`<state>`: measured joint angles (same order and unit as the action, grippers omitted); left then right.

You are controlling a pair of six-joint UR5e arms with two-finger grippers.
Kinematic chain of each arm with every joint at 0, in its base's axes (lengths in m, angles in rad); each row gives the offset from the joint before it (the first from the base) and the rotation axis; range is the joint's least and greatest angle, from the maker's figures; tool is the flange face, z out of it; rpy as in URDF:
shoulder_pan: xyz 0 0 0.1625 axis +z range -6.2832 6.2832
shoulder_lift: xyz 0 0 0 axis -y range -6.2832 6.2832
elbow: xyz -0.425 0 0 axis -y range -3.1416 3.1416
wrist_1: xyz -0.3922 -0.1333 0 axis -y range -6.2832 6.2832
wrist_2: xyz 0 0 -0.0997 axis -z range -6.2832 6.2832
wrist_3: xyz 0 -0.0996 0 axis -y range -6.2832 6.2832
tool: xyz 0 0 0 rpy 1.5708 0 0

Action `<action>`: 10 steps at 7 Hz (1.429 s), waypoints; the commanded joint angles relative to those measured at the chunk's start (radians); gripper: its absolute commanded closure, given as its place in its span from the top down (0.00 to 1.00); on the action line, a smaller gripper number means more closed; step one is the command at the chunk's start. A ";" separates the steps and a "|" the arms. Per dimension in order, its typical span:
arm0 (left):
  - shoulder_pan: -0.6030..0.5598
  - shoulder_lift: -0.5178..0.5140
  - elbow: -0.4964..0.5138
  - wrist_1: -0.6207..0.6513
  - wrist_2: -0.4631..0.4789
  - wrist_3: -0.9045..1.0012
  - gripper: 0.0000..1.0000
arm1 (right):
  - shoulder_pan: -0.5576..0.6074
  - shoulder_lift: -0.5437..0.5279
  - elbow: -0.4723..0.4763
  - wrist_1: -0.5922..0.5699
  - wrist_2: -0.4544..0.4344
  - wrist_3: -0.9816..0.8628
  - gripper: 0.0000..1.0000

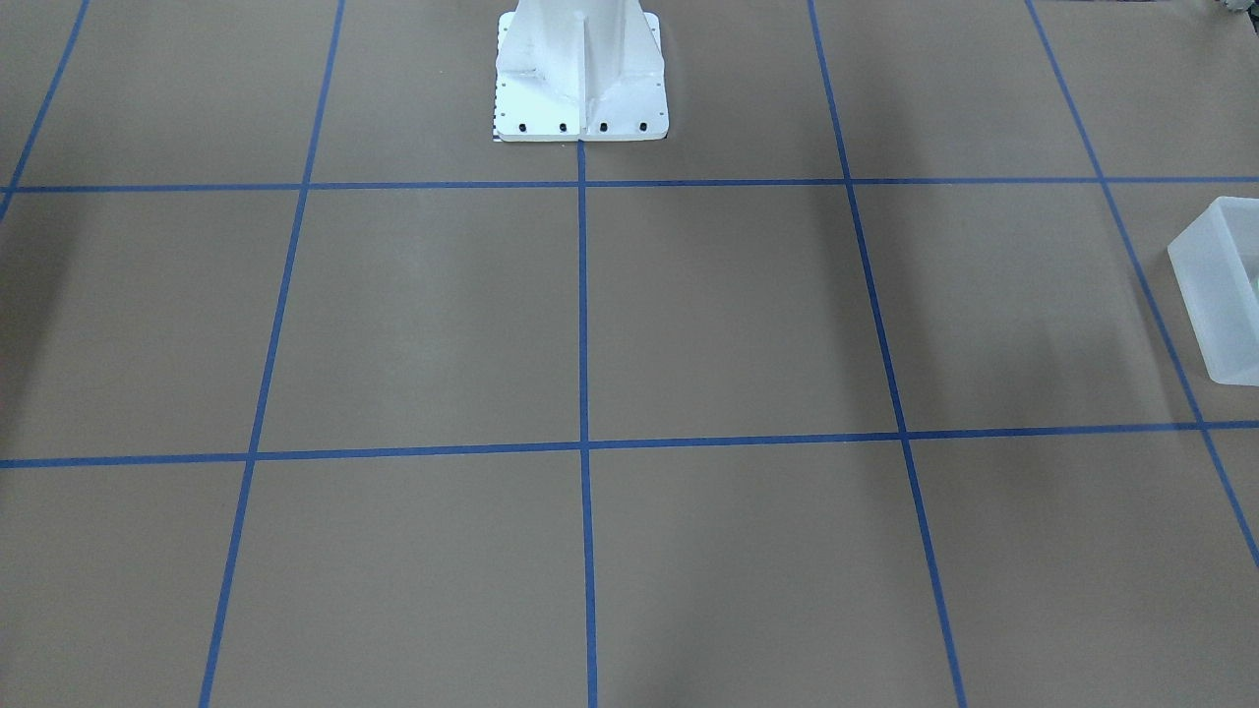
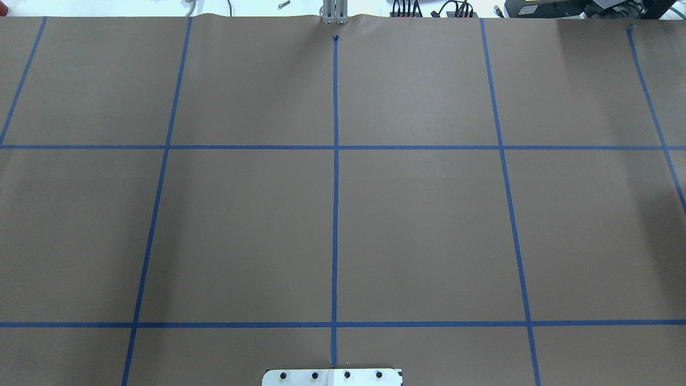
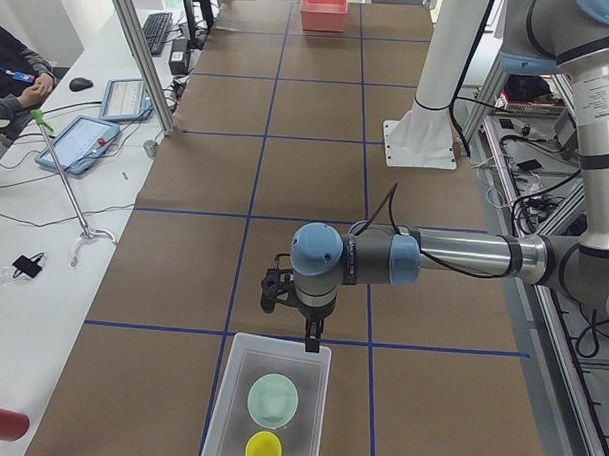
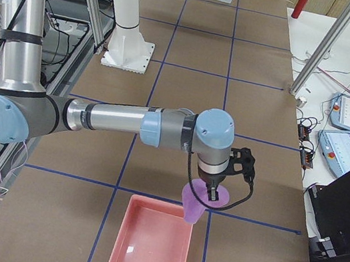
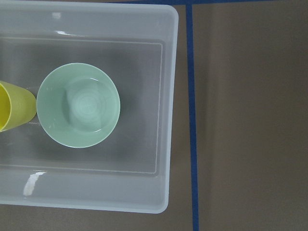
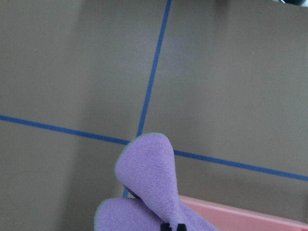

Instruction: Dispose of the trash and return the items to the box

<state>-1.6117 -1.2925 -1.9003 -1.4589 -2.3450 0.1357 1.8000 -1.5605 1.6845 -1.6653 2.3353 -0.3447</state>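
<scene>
The frosted-white box (image 3: pixel 236 411) stands at the table's end on my left and holds a pale green bowl (image 3: pixel 273 399) and the small yellow cup (image 3: pixel 264 448). My left gripper (image 3: pixel 310 340) hangs over the box's near rim; I cannot tell whether it is open or shut. The left wrist view looks down on the box (image 5: pixel 166 144), bowl (image 5: pixel 78 105) and cup (image 5: pixel 13 107), with no fingers showing. My right gripper (image 4: pixel 213 193) is shut on a purple cloth (image 4: pixel 197 203), which hangs over the far edge of a pink tray (image 4: pixel 151 249). The cloth (image 6: pixel 144 183) fills the lower right wrist view.
The white robot base (image 1: pixel 580 79) stands at mid table. A corner of the box (image 1: pixel 1220 285) shows at the right edge of the front view. Tablets, cables and metal posts (image 4: pixel 325 45) line the operators' side, and a red bottle (image 3: pixel 0 422) lies near the box.
</scene>
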 commanded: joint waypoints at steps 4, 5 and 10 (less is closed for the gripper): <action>0.006 0.007 -0.017 0.002 0.001 -0.001 0.98 | 0.039 -0.227 -0.032 0.117 -0.056 -0.076 1.00; 0.006 0.022 -0.017 0.000 0.001 -0.001 0.98 | 0.021 -0.186 -0.032 0.111 -0.015 0.026 1.00; 0.004 0.025 -0.014 0.002 0.001 0.001 0.98 | -0.048 -0.167 -0.047 0.131 0.066 0.107 1.00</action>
<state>-1.6076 -1.2680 -1.9166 -1.4585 -2.3432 0.1357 1.7850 -1.7409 1.6204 -1.5447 2.3542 -0.2556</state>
